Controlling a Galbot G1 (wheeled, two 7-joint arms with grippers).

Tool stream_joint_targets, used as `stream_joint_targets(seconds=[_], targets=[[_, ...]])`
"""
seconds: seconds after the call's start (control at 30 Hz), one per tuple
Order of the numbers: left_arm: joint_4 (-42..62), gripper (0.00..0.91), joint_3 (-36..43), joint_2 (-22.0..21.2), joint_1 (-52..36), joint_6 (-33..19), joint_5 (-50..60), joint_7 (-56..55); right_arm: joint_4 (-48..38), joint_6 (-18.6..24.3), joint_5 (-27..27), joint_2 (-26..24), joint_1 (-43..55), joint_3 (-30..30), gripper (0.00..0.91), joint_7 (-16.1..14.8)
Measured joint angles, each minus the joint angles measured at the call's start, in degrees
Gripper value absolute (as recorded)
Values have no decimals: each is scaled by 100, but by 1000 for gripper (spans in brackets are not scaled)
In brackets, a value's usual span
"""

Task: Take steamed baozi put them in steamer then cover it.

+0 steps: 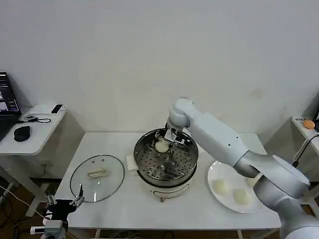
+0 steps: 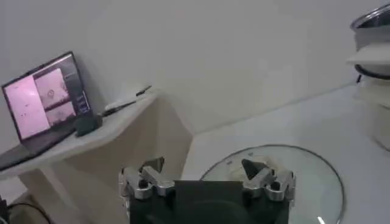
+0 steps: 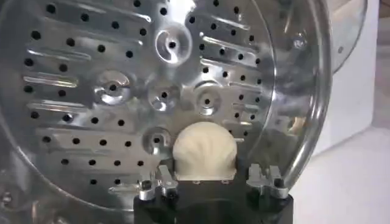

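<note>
Right gripper (image 1: 164,141) is clasping a bun (image 1: 162,147) just above the steamer's (image 1: 191,160) tray, near its far rim.

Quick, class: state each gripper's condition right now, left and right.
Left gripper: open, holding nothing, near the round glass lid.
Right gripper: shut on a cream-white round baozi, over the steel steamer.

No text, label, brand or number is legible on anything.

- Glass lid (image 1: 97,178) lying flat on the white table (image 1: 124,209).
- White plate (image 1: 227,199) at the table's right side.
- Laptop (image 2: 46,97) open on a side table (image 1: 30,134).
</note>
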Motion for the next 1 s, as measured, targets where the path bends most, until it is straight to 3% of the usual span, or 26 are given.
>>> stream_joint_targets(seconds=[0.6, 0.83, 1.0], targets=[[61, 907, -25, 26, -29, 29, -1, 50, 301, -195, -33, -137, 94, 59, 907, 50], [108, 907, -45, 43, -62, 74, 14, 119, 1008, -579, 526, -641, 304, 184, 907, -70], [107, 907, 8, 19, -42, 83, 30, 146, 1424, -1046, 1130, -1154, 495, 174, 907, 168]])
